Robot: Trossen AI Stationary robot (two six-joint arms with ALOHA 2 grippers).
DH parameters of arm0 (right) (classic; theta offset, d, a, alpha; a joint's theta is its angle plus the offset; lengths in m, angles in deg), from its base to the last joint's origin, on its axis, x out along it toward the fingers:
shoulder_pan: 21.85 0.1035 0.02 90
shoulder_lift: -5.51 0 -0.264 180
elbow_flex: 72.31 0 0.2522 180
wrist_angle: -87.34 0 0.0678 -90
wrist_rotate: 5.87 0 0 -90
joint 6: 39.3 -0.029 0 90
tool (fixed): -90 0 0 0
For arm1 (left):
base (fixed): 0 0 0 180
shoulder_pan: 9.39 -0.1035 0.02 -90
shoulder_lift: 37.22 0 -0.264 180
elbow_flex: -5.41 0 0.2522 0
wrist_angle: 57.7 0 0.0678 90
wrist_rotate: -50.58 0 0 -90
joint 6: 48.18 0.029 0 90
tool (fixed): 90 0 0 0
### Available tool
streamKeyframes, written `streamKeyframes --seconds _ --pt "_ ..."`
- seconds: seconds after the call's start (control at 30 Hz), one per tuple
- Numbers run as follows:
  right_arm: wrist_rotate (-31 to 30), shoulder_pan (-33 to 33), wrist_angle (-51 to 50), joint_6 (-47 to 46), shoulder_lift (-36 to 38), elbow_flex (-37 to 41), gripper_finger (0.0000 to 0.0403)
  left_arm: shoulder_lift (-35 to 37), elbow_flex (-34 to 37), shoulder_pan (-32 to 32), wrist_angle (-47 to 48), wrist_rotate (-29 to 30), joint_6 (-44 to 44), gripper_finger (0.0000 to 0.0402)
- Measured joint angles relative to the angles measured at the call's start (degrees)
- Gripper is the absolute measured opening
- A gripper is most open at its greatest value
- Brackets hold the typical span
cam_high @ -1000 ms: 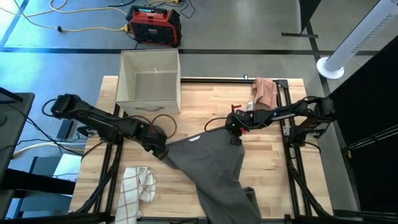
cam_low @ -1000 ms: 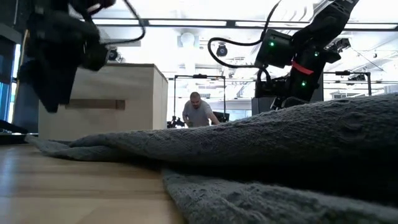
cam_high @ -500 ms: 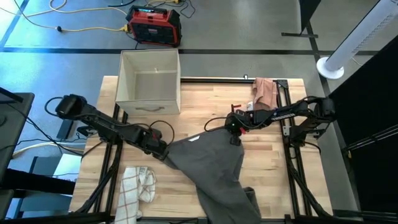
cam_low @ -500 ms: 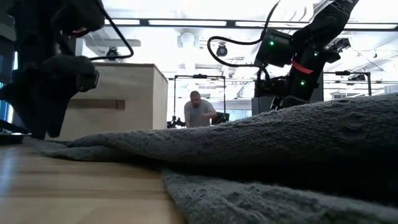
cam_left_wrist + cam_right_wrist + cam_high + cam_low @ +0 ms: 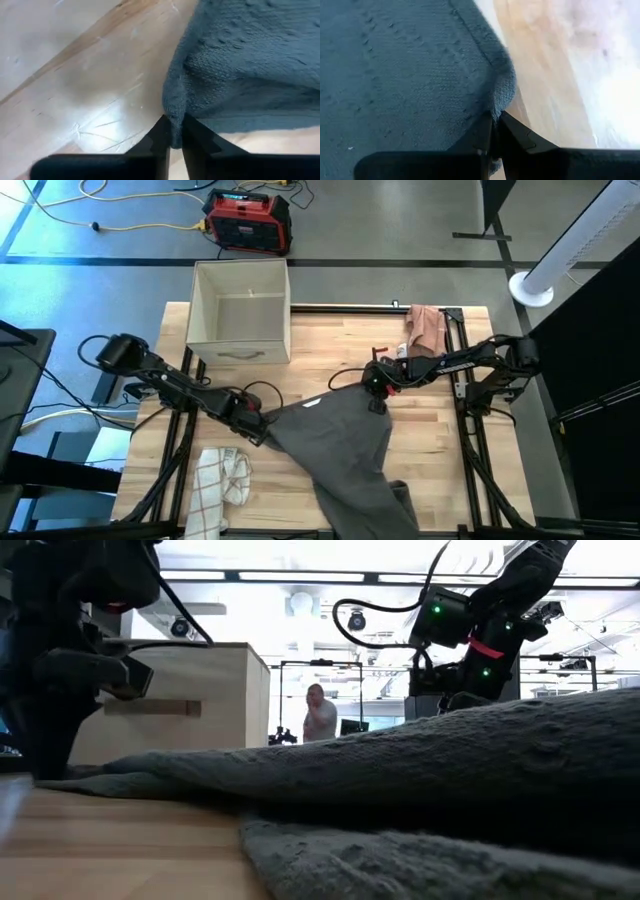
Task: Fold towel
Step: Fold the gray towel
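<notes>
No text, label, brand, number or sign can be read in any of the views. A small pale tag is seen on the grey towel (image 5: 340,450), but nothing on it can be made out.

Robotics lab/open workshop; wooden bench (image 5: 440,430) on grey concrete floor; red power unit (image 5: 247,220) at 12 o'clock; person (image 5: 320,714) among rigs behind.

High view: looked straight down over the whole counter (image 5: 440,430).
Low view: sat at counter height, facing the room.
Wrist views: close on the grey towel (image 5: 250,60), shared by all.
</notes>
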Motion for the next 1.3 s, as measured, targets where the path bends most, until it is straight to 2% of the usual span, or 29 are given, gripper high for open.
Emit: streamKeyframes --seconds 0.1,0.23,0.63,0.83,0.97,1.07,1.2,1.27,1.3 --pt "-2.3 1.7 0.0 -0.8 3.0 0.0 0.0008 2.4 -1.4 0.0 2.7 0.9 0.3 0.0019" --pt "-5.7 4.6 -0.3 -3.2 11.5 0.0 0.0008 7.3 -6.9 0.0 7.1 6.5 4.1 0.0019" --pt "-19.7 13.1 -1.7 -6.3 37.5 -9.3 0.0008 21.9 -26.1 -1.2 13.0 29.7 33.7 0.0019" --pt "-23.1 16.7 -1.1 -1.4 40.4 -19.9 0.0008 27.9 -32.8 -2.3 12.2 38.0 45.6 0.0019" --pt "-23.5 18.1 4.1 5.6 40.1 -27.0 0.0008 31.8 -35.5 -3.6 6.2 42.6 52.5 0.0019" --pt "-23.5 18.7 8.9 12.5 40.0 -31.4 0.0008 34.6 -36.6 -5.0 -2.9 44.4 59.9 0.0019" --pt "-24.7 18.6 10.3 18.2 39.9 -36.6 0.0008 37.0 -37.0 -6.2 -13.3 43.3 69.3 0.0019" --pt "-24.8 18.6 10.0 19.1 39.9 -37.9 0.0008 37.6 -37.0 -6.3 -15.2 40.2 70.6 0.0019" --pt "-22.4 18.6 9.8 17.2 39.7 -38.0 0.0008 37.8 -37.0 -6.3 -15.6 37.6 70.2 0.0019"
